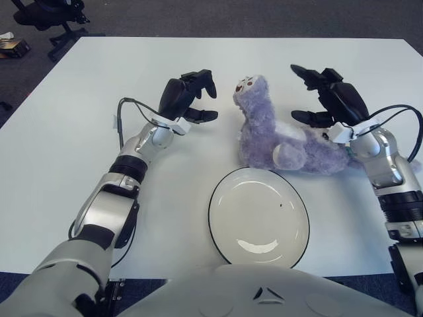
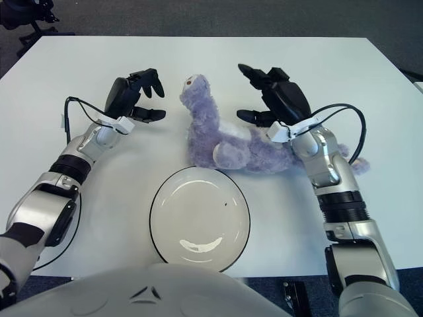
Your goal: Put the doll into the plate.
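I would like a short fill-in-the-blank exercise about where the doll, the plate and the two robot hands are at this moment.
1. The purple doll lies on the ____, not in the plate.
2. The plate holds ____.
3. The left robot hand is ____ and apart from the doll.
4. The right robot hand is open, over the doll's ____ side.

Missing words: table; nothing; closed; right

Both views look forward and steeply down from the robot's head onto the flat white rectangular table; the robot's grey chest fills the bottom edge, so the camera sits close above; set slightly apart, both eyes share nearly the whole tabletop; dark carpet floor borders the top.
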Controlling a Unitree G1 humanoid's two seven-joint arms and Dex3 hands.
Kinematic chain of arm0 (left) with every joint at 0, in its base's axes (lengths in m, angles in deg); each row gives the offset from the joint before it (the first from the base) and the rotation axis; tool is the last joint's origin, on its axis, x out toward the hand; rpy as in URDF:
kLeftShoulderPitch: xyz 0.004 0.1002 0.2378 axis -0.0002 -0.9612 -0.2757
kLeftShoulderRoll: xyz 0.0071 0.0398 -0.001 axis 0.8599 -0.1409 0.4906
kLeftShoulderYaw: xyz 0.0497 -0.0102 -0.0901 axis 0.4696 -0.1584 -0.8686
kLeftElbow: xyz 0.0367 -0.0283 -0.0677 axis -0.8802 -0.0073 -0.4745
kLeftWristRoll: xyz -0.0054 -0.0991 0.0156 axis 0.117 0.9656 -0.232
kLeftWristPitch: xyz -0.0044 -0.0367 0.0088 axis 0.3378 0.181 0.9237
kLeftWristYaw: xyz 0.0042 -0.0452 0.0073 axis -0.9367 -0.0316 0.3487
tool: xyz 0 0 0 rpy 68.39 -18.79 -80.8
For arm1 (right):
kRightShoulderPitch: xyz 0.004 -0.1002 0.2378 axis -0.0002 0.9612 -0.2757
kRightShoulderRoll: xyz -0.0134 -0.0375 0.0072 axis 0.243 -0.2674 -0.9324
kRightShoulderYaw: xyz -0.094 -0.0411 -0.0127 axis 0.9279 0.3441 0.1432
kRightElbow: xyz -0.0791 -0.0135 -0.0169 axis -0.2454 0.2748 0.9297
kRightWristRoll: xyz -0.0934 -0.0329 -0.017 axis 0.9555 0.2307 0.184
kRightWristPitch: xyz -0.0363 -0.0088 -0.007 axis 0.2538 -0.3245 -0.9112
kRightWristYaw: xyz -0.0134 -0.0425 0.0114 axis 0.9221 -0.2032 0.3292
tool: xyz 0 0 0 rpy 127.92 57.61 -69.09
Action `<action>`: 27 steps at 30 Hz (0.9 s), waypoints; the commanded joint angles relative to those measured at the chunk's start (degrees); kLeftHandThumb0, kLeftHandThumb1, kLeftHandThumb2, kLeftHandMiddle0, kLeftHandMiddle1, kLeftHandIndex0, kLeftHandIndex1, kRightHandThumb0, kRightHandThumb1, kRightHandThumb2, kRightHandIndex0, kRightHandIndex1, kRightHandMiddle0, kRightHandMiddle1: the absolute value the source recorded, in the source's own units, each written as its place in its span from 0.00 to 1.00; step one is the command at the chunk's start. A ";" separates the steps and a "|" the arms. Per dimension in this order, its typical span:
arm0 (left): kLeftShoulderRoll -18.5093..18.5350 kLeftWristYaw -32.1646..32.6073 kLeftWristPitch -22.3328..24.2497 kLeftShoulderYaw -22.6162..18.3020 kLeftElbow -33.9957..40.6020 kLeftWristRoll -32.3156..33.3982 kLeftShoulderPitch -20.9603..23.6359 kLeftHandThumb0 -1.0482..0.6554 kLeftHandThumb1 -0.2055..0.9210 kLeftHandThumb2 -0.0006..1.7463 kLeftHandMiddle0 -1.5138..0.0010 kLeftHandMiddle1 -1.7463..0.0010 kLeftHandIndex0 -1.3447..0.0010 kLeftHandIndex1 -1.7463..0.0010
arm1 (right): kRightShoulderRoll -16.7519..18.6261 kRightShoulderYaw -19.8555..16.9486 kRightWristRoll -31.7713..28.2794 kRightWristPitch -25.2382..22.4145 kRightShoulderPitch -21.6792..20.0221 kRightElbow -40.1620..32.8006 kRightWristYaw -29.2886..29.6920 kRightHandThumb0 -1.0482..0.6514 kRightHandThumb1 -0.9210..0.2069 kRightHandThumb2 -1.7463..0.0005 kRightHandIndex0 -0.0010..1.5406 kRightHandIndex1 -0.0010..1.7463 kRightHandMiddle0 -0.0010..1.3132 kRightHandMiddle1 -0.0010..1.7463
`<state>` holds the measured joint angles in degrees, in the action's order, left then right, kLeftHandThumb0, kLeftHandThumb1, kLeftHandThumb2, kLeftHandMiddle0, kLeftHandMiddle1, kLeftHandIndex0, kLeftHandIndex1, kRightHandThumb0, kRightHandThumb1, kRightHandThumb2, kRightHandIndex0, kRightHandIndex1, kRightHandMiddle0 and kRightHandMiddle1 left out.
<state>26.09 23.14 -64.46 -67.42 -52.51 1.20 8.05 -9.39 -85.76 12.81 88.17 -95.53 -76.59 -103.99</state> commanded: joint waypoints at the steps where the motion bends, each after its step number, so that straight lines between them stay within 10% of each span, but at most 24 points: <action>1: 1.14 2.01 -0.07 0.96 -0.98 -1.25 1.50 0.67 0.56 0.53 0.41 0.00 0.50 0.00 | -2.22 -1.77 -4.87 -0.84 -1.54 -0.35 -5.27 0.09 0.00 0.57 0.13 0.01 0.19 0.02; 7: 1.38 4.01 0.15 1.72 -2.02 -1.87 1.90 0.67 0.57 0.52 0.41 0.00 0.50 0.00 | -0.40 -7.10 -12.95 -15.74 -0.24 -8.96 -5.71 0.09 0.00 0.57 0.14 0.01 0.20 0.02; 12: 1.54 4.83 0.11 2.18 -2.49 -2.01 2.14 0.67 0.57 0.51 0.41 0.00 0.50 0.00 | 0.78 -8.41 -12.72 -18.85 0.36 -11.74 -4.56 0.09 0.00 0.58 0.14 0.01 0.20 0.02; 27: 0.79 10.07 -0.29 2.03 -2.24 -1.37 1.52 0.65 0.65 0.43 0.41 0.00 0.52 0.00 | 9.09 -1.20 12.47 -5.21 -1.55 -1.07 17.48 0.14 0.00 0.63 0.19 0.01 0.25 0.03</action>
<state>26.96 31.98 -64.22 -65.24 -55.79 -0.75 9.33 -2.27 -89.37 20.67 79.19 -95.62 -83.37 -91.52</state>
